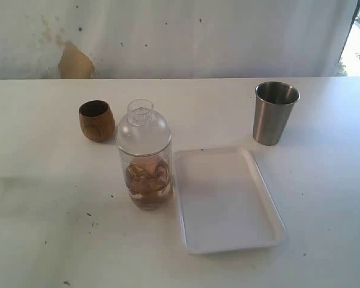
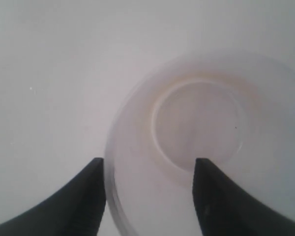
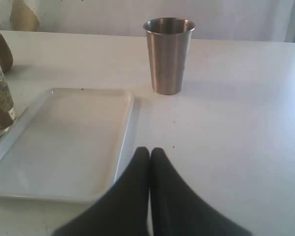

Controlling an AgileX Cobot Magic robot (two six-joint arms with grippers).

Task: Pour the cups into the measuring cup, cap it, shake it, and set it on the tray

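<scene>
The clear measuring cup (image 1: 146, 180) stands upright on the table just left of the white tray (image 1: 225, 198), with brownish pieces in its lower half. The domed clear cap (image 1: 143, 127) sits on top of it. The brown wooden cup (image 1: 96, 120) stands behind it to the left. Far right stands the steel tumbler (image 1: 276, 113). Neither arm shows in the exterior view. My right gripper (image 3: 150, 151) is shut and empty, well above the table by the tray's (image 3: 64, 142) edge, facing the tumbler (image 3: 168, 54). My left gripper (image 2: 148, 164) is open.
A frosted translucent plastic cup (image 2: 196, 123) lies right under my left gripper, seen from above; one finger is just outside its rim, the other over its inside. A white wall with a brown patch (image 1: 75, 62) stands behind the table.
</scene>
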